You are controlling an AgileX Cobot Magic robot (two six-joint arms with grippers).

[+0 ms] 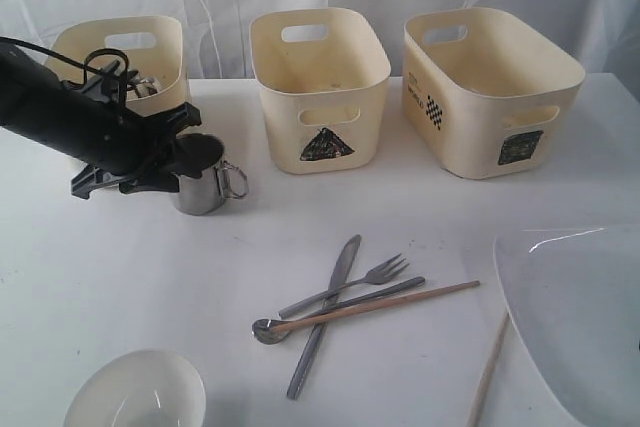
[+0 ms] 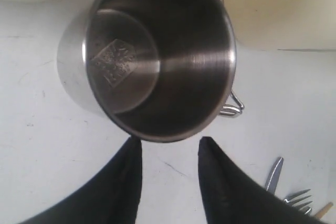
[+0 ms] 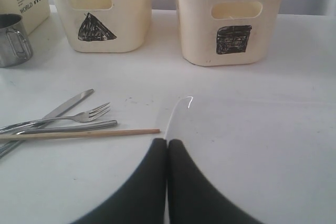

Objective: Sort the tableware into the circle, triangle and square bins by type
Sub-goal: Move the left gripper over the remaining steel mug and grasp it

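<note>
A steel mug (image 1: 207, 183) stands upright on the table in front of the left bin (image 1: 160, 47). My left gripper (image 1: 178, 152) hangs at the mug's rim, partly open, with both fingertips (image 2: 134, 148) short of the mug (image 2: 157, 56) and nothing between them. A knife (image 1: 325, 312), fork (image 1: 370, 277), spoon (image 1: 268, 330) and one chopstick (image 1: 400, 302) lie crossed mid-table. A second chopstick (image 1: 490, 372) lies by the large white plate (image 1: 585, 317). My right gripper (image 3: 167, 142) is shut and empty over the plate's edge (image 3: 174, 111); it is out of the exterior view. A white bowl (image 1: 135, 392) sits front left.
The triangle bin (image 1: 320, 87) and the square bin (image 1: 490, 87) stand in a row behind the cutlery. The left bin's mark is hidden by my arm, and something steel (image 1: 143, 86) shows inside it. A white curtain hangs behind the table.
</note>
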